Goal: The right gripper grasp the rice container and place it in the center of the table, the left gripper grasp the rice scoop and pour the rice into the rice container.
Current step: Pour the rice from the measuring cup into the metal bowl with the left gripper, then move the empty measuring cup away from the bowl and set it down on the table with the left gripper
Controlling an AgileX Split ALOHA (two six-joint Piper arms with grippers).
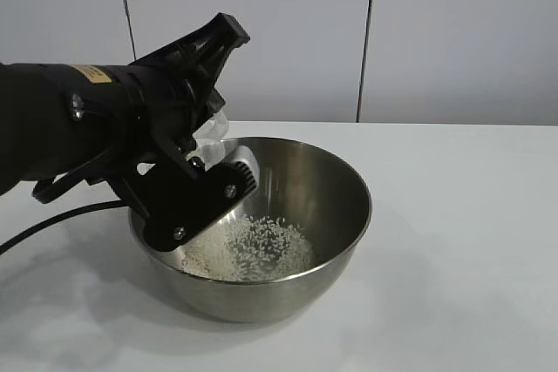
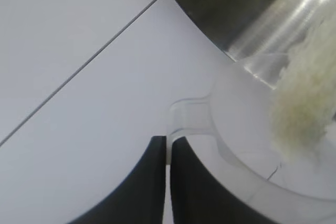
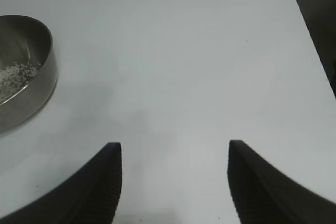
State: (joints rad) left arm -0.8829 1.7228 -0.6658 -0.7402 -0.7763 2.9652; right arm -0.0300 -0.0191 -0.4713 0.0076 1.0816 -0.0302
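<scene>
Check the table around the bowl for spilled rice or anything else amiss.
Nothing stands out. The rice lies inside the rice container, and no grains show on the table. The left pincer holds the rice scoop tipped over the bowl.

Behind the work area I see a pale wall [image 1: 261, 32] of flat panels, split by two thin dark vertical seams [image 1: 366, 37] — plain, with nothing hung on it. The white tabletop [image 1: 462, 241] runs back to meet that wall, matte and evenly lit, with only soft shadows lying on it. From my right wrist camera, the tabletop's far corner is rounded — beyond its edge lies a dark strip [image 3: 315, 19].
</scene>
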